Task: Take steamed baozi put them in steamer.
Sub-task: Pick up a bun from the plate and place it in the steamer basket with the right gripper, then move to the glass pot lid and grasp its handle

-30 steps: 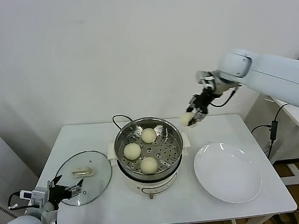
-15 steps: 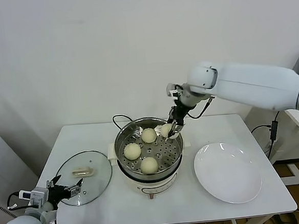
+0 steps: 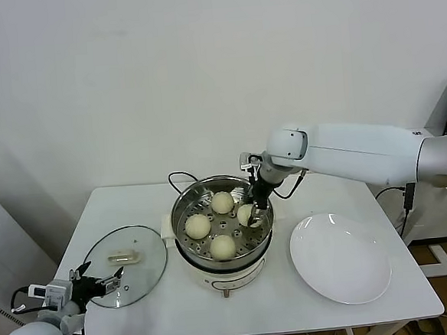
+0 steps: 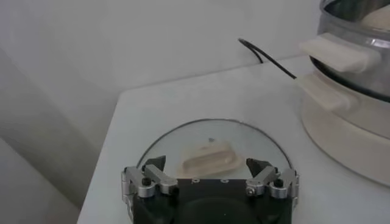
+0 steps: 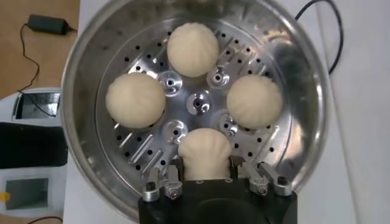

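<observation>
Head view: right gripper [image 3: 248, 214] is letting go of the fourth bun [image 3: 246, 214] in the steamer's [image 3: 186, 198] one free tray spot, mid-bench toward the back edge; left gripper [image 4: 210, 180] is waiting open, front-left corner.

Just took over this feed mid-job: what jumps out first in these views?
The right gripper is down inside the steamer, letting go of a bao at the tray's right side. Three more baozi sit on the perforated tray, the plate to the right is bare, and the glass lid lies to the left. The left gripper waits open at the table's front-left corner, by the lid.
</observation>
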Robot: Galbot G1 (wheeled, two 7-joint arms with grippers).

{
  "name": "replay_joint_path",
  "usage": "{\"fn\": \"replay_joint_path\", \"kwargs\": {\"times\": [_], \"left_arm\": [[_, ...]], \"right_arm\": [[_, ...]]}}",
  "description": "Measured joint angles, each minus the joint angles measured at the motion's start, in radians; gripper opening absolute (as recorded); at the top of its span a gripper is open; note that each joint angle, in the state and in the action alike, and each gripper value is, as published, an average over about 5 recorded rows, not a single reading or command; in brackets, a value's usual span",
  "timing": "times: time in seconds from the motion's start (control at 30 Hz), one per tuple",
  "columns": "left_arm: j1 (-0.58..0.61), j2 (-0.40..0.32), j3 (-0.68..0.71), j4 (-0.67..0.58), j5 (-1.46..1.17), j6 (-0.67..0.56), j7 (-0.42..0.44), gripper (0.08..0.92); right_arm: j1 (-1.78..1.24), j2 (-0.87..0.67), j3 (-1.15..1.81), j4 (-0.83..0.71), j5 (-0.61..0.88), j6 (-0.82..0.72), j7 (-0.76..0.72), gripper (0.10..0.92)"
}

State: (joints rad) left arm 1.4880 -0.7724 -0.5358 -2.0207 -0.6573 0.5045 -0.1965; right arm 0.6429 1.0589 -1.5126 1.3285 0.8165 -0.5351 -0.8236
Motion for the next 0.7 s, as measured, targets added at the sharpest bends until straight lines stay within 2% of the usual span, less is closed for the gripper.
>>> {"fn": "replay_joint_path", "kwargs": {"times": [0.2,0.3,0.7], "left_arm": [[-0.001,0.000,-0.003,0.000,-0.002,-0.001,0.000,0.823],[-0.001,0.000,-0.006,0.000,-0.004,-0.002,0.000,0.823],[-0.012,-0.006,-0.026,0.008,-0.009,-0.012,0.003,0.823]], "right_arm": [[-0.022,-0.004,0.021,-0.004,0.001,-0.003,0.028,0.744],[-0.030,-0.014,0.042,-0.006,0.006,-0.001,0.036,0.803],[-0.143,-0.166,0.319,0.028,0.029,0.076,0.123,0.823]]}}
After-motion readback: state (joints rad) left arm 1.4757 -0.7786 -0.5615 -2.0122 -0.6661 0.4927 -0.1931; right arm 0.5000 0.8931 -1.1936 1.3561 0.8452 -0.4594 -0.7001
